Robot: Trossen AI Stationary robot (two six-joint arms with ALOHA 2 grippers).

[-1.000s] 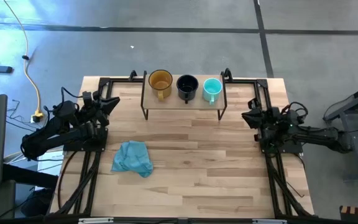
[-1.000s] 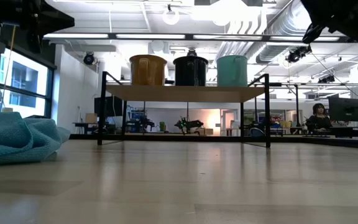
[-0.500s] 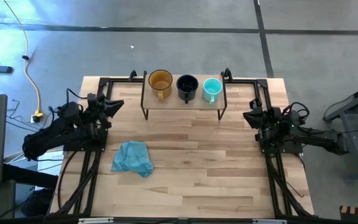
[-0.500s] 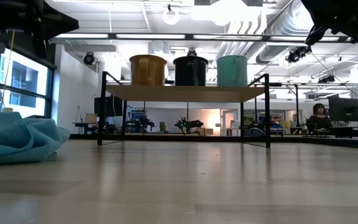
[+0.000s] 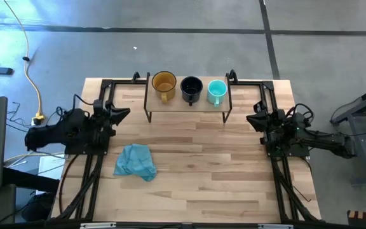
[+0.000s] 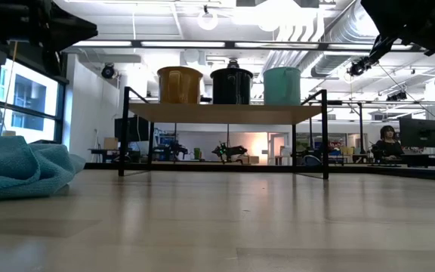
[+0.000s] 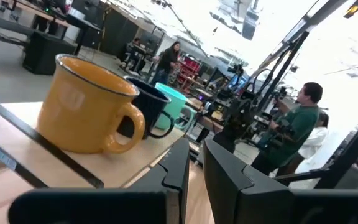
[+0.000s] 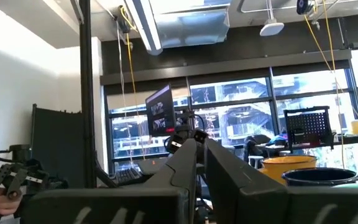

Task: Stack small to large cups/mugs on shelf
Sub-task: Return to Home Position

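Observation:
Three mugs stand side by side by their bottoms on the shelf at the table's far edge: amber-yellow mug, black mug, teal mug. The low view shows the yellow mug, black mug and teal mug above the shelf board. My left gripper is shut, raised near the table's left edge, left of the shelf, facing the yellow mug. My right gripper is shut, raised to the right of the shelf.
A crumpled blue cloth lies on the table's left half, nearer than the shelf. Black arm frames run along both side edges. Bare wood lies between the shelf and the near edge. People stand in the room beyond the table.
My left arm has swung and stretched forward; its gripper has moved a little toward the table's right and near side, closer to the shelf's left end. The mugs, the shelf and the cloth have stayed where they were.

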